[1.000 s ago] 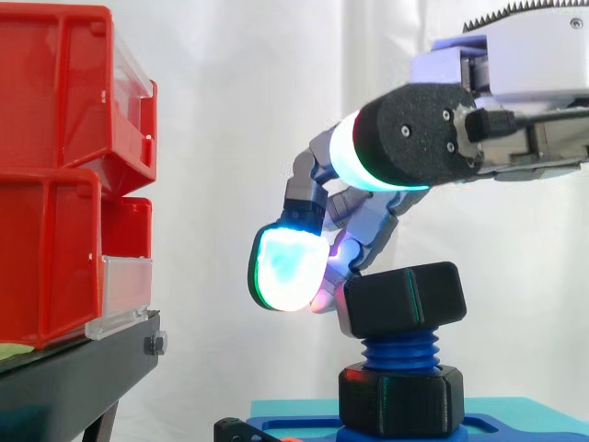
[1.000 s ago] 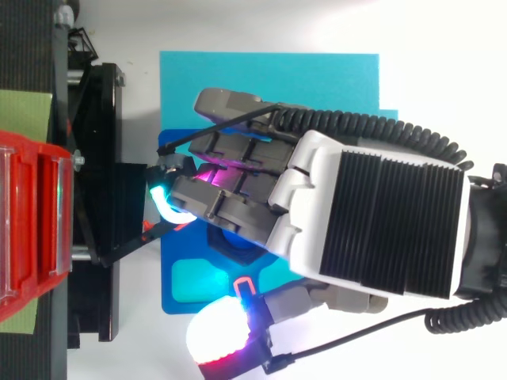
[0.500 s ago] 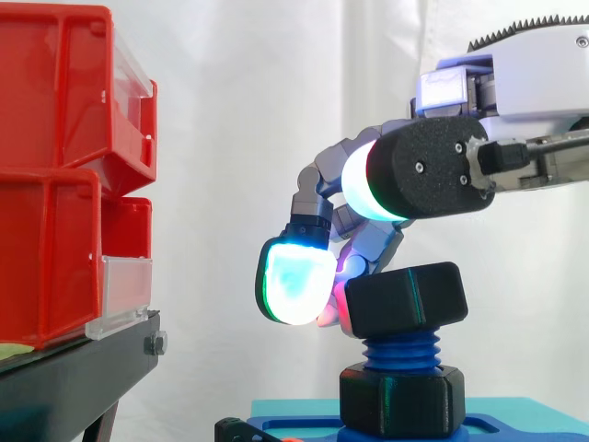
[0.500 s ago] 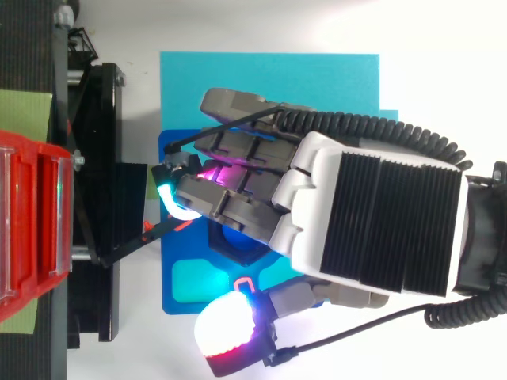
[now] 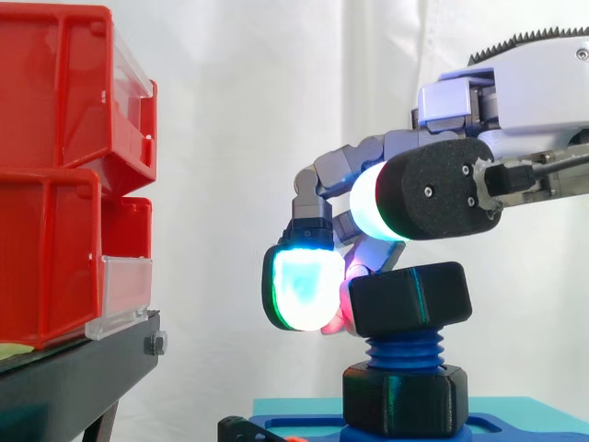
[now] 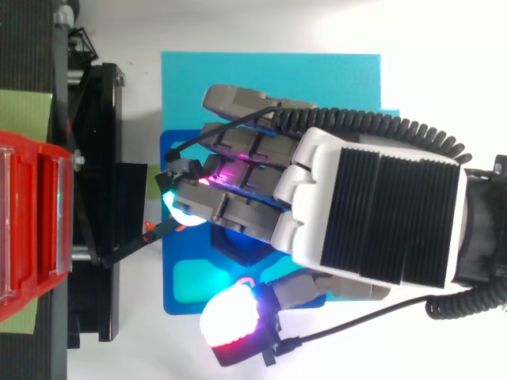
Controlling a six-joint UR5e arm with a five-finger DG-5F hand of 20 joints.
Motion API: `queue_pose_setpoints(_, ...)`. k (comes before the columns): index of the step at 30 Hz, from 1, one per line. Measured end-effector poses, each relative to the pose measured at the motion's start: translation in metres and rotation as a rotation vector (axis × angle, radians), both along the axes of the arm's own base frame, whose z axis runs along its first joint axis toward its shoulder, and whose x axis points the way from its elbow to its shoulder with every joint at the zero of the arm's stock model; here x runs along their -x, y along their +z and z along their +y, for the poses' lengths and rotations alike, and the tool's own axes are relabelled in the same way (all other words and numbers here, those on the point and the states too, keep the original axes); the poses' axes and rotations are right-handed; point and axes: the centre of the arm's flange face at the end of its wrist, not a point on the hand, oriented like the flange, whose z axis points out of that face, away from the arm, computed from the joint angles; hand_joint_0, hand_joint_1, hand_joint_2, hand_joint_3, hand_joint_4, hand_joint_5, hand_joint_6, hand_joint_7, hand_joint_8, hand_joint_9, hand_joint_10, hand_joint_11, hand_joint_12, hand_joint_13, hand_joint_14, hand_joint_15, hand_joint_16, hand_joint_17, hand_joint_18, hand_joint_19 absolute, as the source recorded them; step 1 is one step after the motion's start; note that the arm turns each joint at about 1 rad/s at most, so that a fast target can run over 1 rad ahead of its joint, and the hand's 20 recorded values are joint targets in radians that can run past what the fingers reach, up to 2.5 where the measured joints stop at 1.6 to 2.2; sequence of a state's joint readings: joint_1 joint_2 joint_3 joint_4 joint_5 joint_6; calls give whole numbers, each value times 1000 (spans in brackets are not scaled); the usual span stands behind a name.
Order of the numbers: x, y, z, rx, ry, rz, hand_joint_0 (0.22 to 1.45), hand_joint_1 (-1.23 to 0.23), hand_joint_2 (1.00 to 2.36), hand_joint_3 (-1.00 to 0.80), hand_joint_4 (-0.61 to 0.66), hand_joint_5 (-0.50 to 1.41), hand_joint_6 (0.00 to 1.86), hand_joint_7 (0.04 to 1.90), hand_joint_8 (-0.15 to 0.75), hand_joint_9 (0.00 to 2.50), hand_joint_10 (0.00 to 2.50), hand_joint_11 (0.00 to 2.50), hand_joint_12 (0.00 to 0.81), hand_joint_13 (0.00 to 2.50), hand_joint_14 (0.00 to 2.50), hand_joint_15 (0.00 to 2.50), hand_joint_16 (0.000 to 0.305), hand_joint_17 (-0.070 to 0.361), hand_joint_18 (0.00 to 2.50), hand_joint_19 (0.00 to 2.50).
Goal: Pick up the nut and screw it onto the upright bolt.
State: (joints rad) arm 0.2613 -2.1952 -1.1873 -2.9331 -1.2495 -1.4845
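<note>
Nut (image 5: 409,299) sits on the top threads of the blue bolt (image 5: 403,350), slightly tilted and well above the black hex collar (image 5: 403,398) at the bolt's foot; the hand (image 6: 380,214) has its fingers (image 5: 299,287) curled over the nut with pads against its left flank; the thumb (image 5: 368,203) hangs above, seemingly off it. The tilt hints at cross-threading, so I would level the nut first, press down lightly and turn in short strokes. The bolt stands on a blue plate (image 6: 178,293), on a teal mat (image 6: 269,75), on the white bench (image 6: 428,47); red bins (image 5: 55,166) on a black stand (image 5: 74,368) sit well apart, leaving sweep room; a white curtain (image 5: 239,110) hangs behind.
</note>
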Motion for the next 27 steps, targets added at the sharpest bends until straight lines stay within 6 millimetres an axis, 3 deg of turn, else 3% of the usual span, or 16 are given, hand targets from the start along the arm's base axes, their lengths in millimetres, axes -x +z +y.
queue_pose_setpoints(5,1,-1,-6,5,-8,9,523,-177,1000,-500,138,-27,520,1531,269,848,0,0,218,709,0,0,17,39,340,0)
queue_pose_setpoints(23,4,-4,-31,20,-3,47,526,-181,1000,-500,145,-28,644,1283,277,911,0,0,210,755,0,0,16,35,383,0)
queue_pose_setpoints(24,4,-4,-32,20,-2,47,526,-179,1000,-500,143,-14,559,1470,278,914,0,0,209,752,0,0,15,35,382,0)
queue_pose_setpoints(26,4,-3,-33,22,2,46,526,-175,1000,-500,149,-6,500,1567,278,915,0,0,212,751,0,0,16,35,381,0)
queue_pose_setpoints(27,3,-2,-34,25,4,44,525,-171,1000,-500,154,-20,502,1493,278,914,0,0,213,747,0,0,16,35,380,0)
